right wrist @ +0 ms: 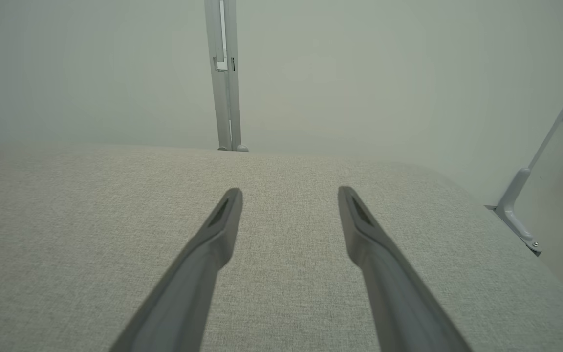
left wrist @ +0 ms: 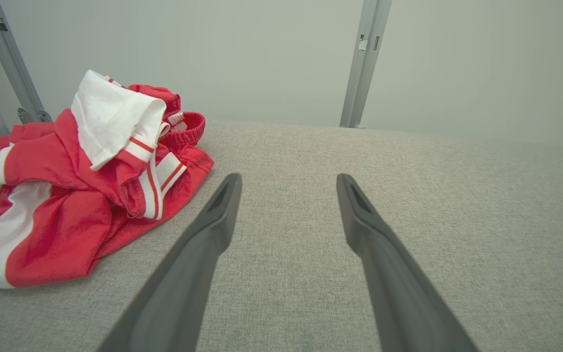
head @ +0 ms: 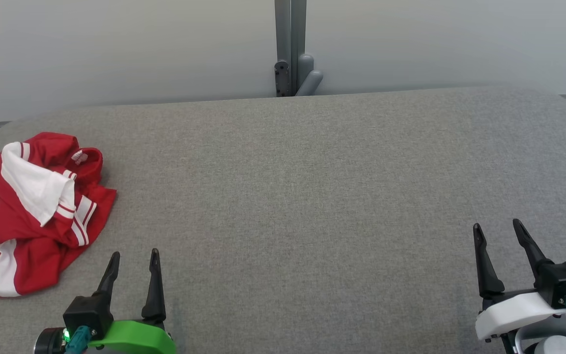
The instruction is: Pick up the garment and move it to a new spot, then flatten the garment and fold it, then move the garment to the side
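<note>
**Inspector:** Where is the garment [head: 32,211] lying?

**Assessor:** It is lying crumpled at the far left of the pad [head: 312,196]. It is red with white bands, and a white panel is folding over the top of the heap. Its left part is running past the edge of the head view.

**Inspector:** Left gripper?

**Assessor:** The left gripper [head: 134,252] is hanging near the pad's front edge, just right of the garment's lower hem and apart from it. Its fingers are standing wide apart and gripping nothing. In the left wrist view the cloth is lying to the left of the left finger, outside the gap.

**Inspector:** Right gripper?

**Assessor:** The right gripper [head: 496,223] is hanging at the pad's front right, well apart from the garment. Its fingers are likewise spread, with bare grey fabric showing between them.

**Inspector:** Is either one touching the pad?

**Assessor:** No, they are both hanging well above it.

**Inspector:** Surroundings?

**Assessor:** A grey post [head: 290,49] is rising behind the middle of the pad's back edge, against a pale wall [head: 116,49].
</note>
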